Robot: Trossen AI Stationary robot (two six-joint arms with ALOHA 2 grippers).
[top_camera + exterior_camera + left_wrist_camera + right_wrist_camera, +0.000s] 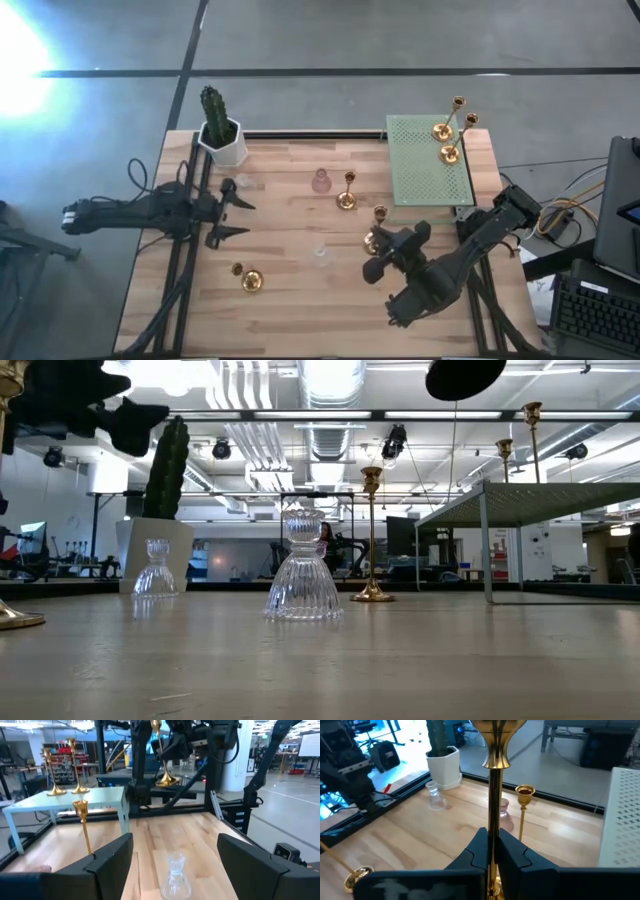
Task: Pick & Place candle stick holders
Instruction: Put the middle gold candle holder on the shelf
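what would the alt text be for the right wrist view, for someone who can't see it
The right gripper is shut on the thin stem of a gold candle stick holder, held upright above a wooden table. Beyond it stand a second gold holder, a clear glass holder and a white pot with a cactus.

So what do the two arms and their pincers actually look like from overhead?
Both arms are matte black and jointed. The left pincer ends in two tapered, pointed black fingers; the right pincer is blockier. Dark cables trail along each arm, and yellow wires show beside the right arm's base.

Robotics lab, exposed ceiling ducts [330, 400], concrete floor [400, 40], monitors [625, 215]
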